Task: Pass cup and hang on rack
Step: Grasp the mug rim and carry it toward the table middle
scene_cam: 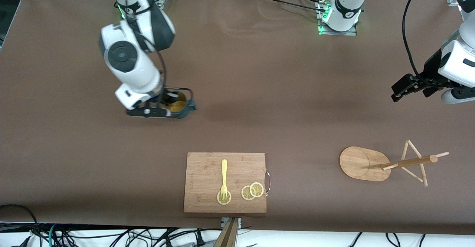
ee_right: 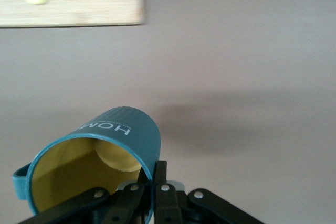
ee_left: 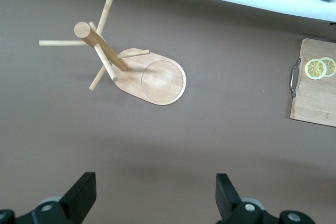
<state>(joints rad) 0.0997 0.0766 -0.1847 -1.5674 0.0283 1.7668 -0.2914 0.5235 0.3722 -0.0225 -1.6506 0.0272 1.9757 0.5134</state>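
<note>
- Front view, left of frame: your right gripper (scene_cam: 169,108) is pinched shut on the rim of the small dark teal ribbed cup (scene_cam: 182,108), its yellowish interior showing, at middle left of the picture.
- Lower centre: the rectangular wooden cutting board (scene_cam: 207,173) carries a yellow fork (scene_cam: 224,176) and lemon slices (scene_cam: 252,191); it plays no part in the task.
- Lower right: the light wooden mug-tree rack (scene_cam: 365,163) stands with its pegs free.
- Right edge: your left gripper (scene_cam: 412,88) waits, jaws wide and empty, far closer to the rack, so the cup likely travels across the frame toward it.
</note>
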